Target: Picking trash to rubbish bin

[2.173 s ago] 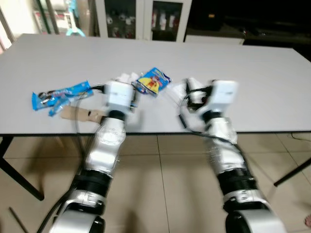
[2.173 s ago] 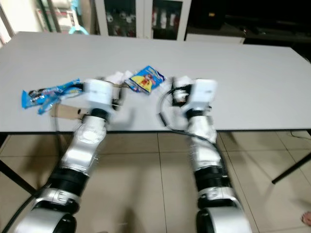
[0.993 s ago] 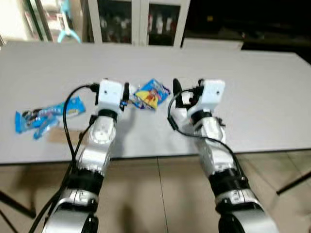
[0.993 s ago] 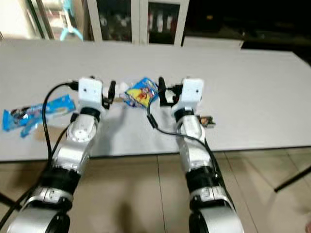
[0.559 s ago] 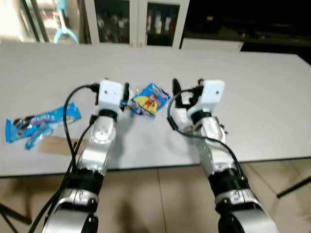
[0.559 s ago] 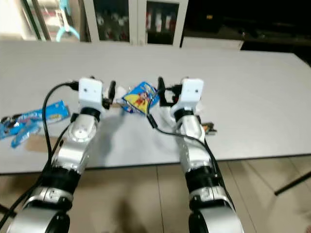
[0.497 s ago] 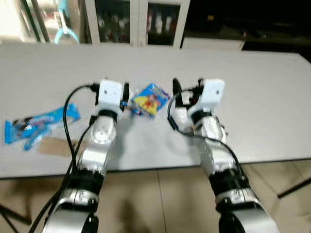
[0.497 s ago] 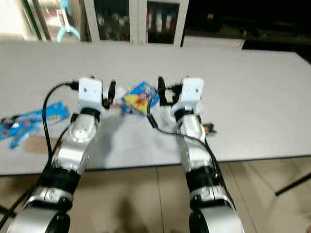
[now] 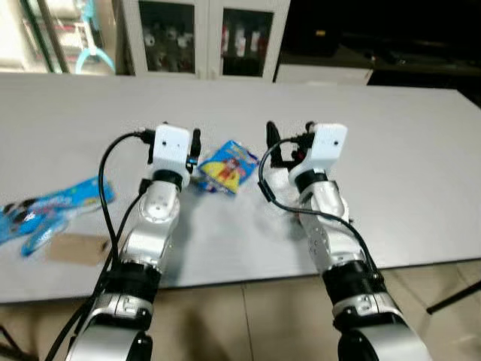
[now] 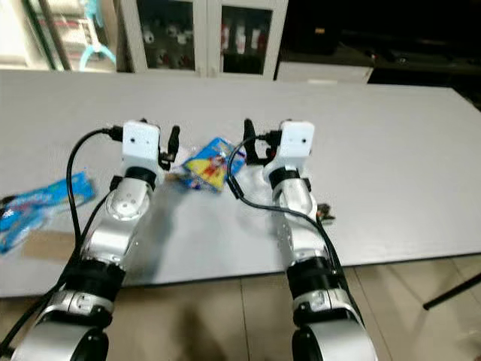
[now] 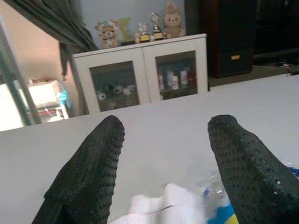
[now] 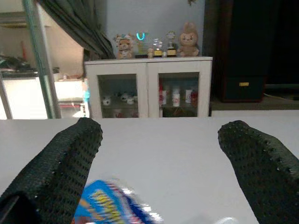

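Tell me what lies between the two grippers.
The yellow-and-blue snack packet lies on the table between the left gripper and the right gripper, seen in both eye views. Both grippers are open.

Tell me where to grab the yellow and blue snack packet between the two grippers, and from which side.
Grip the yellow and blue snack packet at its near edge, probably coming from the robot's side with the left gripper, whose fingers stand open right beside it. The packet lies flat on the white table, so a thin crinkled edge likely pinches best.

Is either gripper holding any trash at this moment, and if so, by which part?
Nothing is held. The left gripper and right gripper are both open above the table, flanking the yellow-and-blue snack packet.
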Controlling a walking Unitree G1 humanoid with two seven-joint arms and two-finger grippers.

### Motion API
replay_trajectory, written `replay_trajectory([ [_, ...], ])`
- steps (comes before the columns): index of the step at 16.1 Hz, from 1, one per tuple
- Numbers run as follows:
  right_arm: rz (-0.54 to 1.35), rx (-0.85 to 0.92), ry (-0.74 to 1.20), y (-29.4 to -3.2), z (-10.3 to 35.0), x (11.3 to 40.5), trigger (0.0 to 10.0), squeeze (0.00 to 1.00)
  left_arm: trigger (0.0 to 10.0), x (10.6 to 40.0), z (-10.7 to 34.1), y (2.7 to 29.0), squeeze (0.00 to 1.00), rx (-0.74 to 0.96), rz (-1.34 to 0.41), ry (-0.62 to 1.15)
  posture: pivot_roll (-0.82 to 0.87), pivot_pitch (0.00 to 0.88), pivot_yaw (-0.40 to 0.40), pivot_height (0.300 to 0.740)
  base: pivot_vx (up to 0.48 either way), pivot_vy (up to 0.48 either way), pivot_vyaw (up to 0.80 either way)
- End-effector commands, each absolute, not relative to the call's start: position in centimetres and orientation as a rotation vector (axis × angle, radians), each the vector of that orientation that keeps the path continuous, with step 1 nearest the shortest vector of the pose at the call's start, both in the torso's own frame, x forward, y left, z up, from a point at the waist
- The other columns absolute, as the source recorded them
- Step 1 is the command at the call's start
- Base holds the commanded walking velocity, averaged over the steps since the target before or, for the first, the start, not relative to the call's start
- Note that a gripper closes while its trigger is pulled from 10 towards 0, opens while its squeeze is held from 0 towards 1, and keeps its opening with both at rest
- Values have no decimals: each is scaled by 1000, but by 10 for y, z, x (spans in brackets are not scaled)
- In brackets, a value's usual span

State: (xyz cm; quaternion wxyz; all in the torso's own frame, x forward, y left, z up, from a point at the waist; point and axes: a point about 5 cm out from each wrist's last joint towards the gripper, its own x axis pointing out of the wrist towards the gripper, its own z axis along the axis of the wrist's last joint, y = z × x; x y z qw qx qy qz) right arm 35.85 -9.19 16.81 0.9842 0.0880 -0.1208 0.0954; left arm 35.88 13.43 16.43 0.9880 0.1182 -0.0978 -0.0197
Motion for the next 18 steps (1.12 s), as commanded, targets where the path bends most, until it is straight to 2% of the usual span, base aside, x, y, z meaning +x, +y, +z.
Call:
replay_trajectory([
  [1,155,181,-250,-106,170,360,10000,0,10000,358,167,123,0,237,-68,-210,-24,41,-91,740,349,0,0],
  [7,156,182,-247,-106,168,359,10000,0,10000,358,166,123,0,236,-74,-206,-24,42,-91,740,349,0,0],
  [13,163,182,-244,-105,168,359,10000,0,10000,358,166,121,0,234,-85,-214,-26,43,-91,740,0,0,0],
  [14,164,183,-243,-105,168,360,10000,0,10000,359,165,119,1000,232,-111,-206,-23,42,-93,740,0,0,0],
  [18,171,181,-240,-104,168,359,10000,0,10000,358,163,111,1000,245,-167,-202,-26,44,-91,740,0,0,0],
])
